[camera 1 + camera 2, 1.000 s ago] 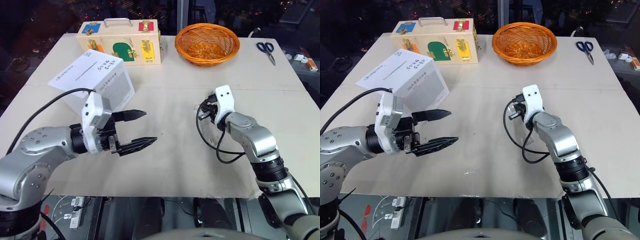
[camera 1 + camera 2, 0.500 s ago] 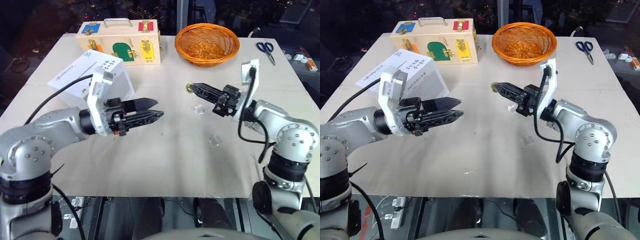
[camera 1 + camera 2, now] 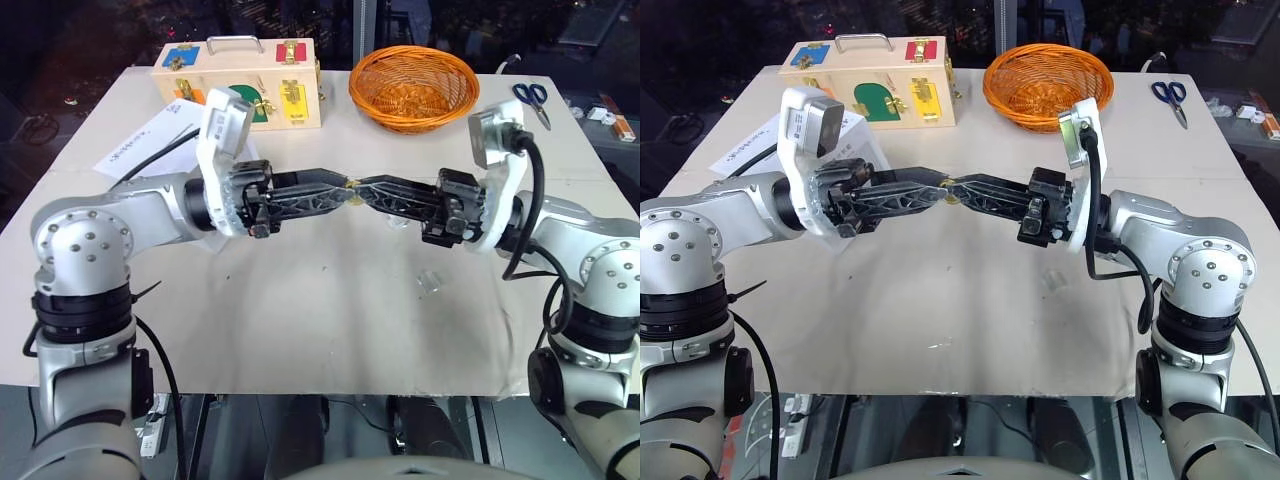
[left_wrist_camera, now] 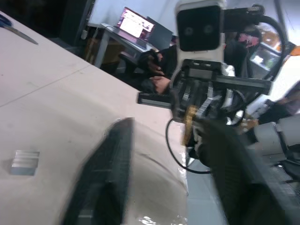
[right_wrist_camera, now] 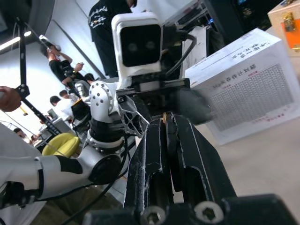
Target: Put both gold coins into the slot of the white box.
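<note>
Gold coin [image 3: 352, 187] pinched mid-air, fingertip to fingertip above the middle of the table!

Right gripper [image 3: 362, 188] is clamped tight on that coin, fingers pointing level toward the robot's left, and the left gripper [image 3: 343, 189] comes in from the opposite side, its jaws narrowed around the same coin so the two sets of tips meet nose to nose; whether the left fingers actually press the coin I cannot tell. In the left wrist view the coin glints between the right gripper's tips. Behind the left arm, toward the table's left edge, sits the white box [image 3: 855, 140], partly hidden. Two small clear plastic blocks [image 3: 430, 283] lie on the table [image 3: 330, 330] under and in front of the right arm. Along the far edge: a wooden latch case [image 3: 250, 85], an orange basket [image 3: 414, 87], and scissors [image 3: 532, 99] by the far right corner.
</note>
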Robot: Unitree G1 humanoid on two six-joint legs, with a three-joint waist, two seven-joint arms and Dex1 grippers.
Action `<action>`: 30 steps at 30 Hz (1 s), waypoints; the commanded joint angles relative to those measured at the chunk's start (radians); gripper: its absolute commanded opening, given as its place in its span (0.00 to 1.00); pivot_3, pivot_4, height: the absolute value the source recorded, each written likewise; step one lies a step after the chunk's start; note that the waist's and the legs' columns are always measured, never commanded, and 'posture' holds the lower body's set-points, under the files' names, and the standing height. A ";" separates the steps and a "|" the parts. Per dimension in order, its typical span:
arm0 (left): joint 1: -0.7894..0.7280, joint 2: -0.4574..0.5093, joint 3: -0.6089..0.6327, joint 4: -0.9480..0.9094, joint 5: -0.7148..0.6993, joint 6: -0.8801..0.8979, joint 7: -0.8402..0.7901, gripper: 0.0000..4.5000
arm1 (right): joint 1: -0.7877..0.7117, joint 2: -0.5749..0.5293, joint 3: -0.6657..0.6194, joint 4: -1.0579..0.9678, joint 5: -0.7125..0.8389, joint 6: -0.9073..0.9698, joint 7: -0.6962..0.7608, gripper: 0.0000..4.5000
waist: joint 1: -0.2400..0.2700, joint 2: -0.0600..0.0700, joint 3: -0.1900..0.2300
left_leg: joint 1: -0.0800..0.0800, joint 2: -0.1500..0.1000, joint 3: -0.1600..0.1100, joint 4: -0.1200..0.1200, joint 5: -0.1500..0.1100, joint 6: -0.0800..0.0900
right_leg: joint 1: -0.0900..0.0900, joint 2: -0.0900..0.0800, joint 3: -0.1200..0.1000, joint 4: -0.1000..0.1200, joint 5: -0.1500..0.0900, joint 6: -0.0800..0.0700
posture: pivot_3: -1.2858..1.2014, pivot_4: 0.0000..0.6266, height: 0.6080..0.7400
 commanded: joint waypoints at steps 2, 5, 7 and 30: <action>-0.019 0.009 0.015 -0.006 -0.029 0.016 -0.009 0.32 | -0.007 -0.014 0.012 -0.038 0.085 -0.051 -0.016 0.00 | 0.000 0.000 0.000 | 0.000 0.000 0.000 0.000 0.000 0.000 | 0.000 0.000 0.000 0.000 0.000 0.000 | 0.52 0.24 0.90; -0.019 0.009 0.017 -0.009 -0.036 0.022 -0.009 0.32 | -0.007 -0.026 0.026 -0.037 0.104 -0.068 -0.028 0.00 | 0.000 0.000 0.000 | 0.000 0.000 0.000 0.000 0.000 0.000 | 0.000 0.000 0.000 0.000 0.000 0.000 | 0.52 0.24 0.90; -0.019 0.009 0.018 -0.010 -0.039 0.024 -0.007 0.32 | -0.007 -0.032 0.038 -0.037 0.113 -0.078 -0.033 0.00 | 0.000 0.000 0.000 | 0.000 0.000 0.000 0.000 0.000 0.000 | 0.000 0.000 0.000 0.000 0.000 0.000 | 0.52 0.24 0.90; -0.027 0.010 0.056 0.054 -0.194 0.056 0.075 0.01 | 0.035 -0.111 0.121 -0.049 0.233 -0.169 -0.089 0.00 | 0.001 0.000 0.000 | 0.000 0.000 0.000 0.000 0.000 0.000 | 0.000 0.000 0.000 0.000 0.000 0.000 | 0.52 0.24 0.90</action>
